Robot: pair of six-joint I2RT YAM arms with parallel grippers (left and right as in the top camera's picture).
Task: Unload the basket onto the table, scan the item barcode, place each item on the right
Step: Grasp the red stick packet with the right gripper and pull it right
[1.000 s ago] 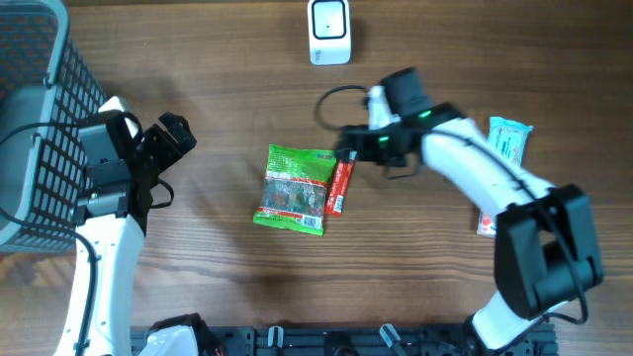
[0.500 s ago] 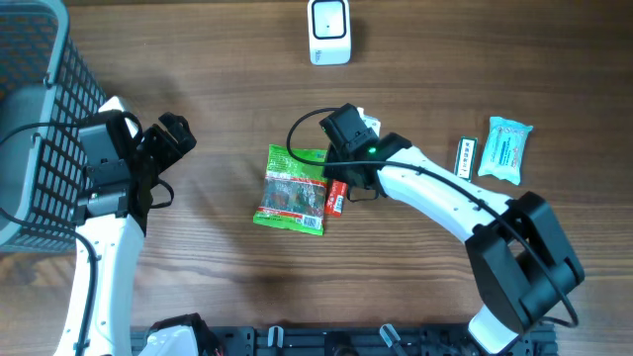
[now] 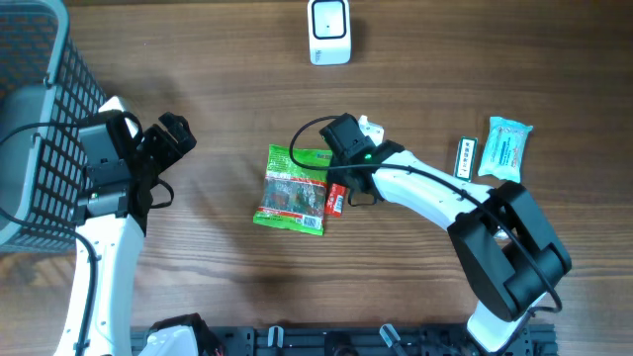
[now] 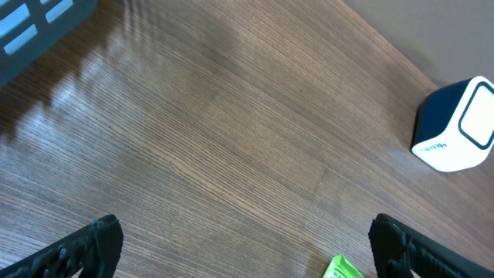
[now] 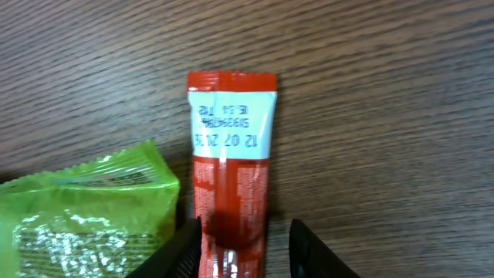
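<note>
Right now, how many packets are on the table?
4: green packet mid-table; red stick at its right edge; small sachet and teal pack far right. The right arm may hide others.

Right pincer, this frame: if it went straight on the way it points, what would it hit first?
The right pincer points down at the red stick-shaped sachet, which lies between its fingers; it would likely press that sachet against the wooden table.
</note>
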